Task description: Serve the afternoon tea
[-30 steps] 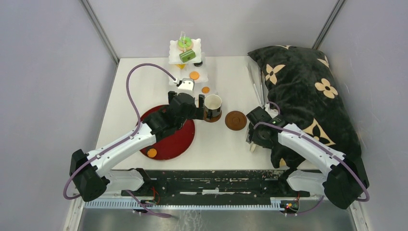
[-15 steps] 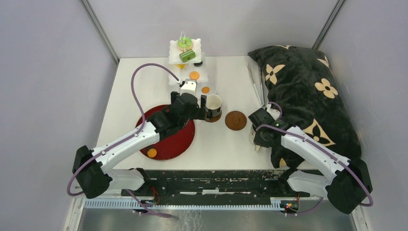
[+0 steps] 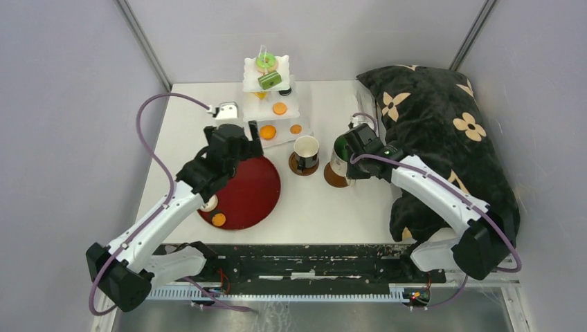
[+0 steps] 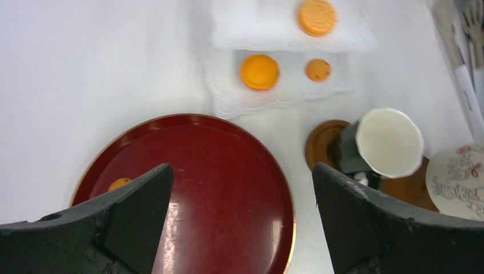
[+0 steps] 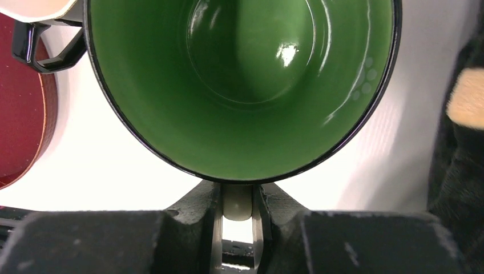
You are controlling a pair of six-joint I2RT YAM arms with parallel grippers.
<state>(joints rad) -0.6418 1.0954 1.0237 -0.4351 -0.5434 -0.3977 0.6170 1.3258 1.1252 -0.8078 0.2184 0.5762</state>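
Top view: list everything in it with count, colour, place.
stand: one, white, far edge.
orange discs: four; three on stand, one on tray.
donuts: two; one green, stand's top, one white, on tray.
cake: one, green, stand, by donut.
white-lined mug: one, on left coaster.
green-lined mug: one, at right coaster.
coasters: two, brown, centre.
tray: one, dark red, left.
pillow: one, black, right.
tongs: one, metal, beside pillow.
left jaws: open, above tray.
right jaws: shut on green-lined mug's handle.

Three-tier stand, sweets aboard. White-lined mug upright on coaster. Green-lined mug held over second coaster.
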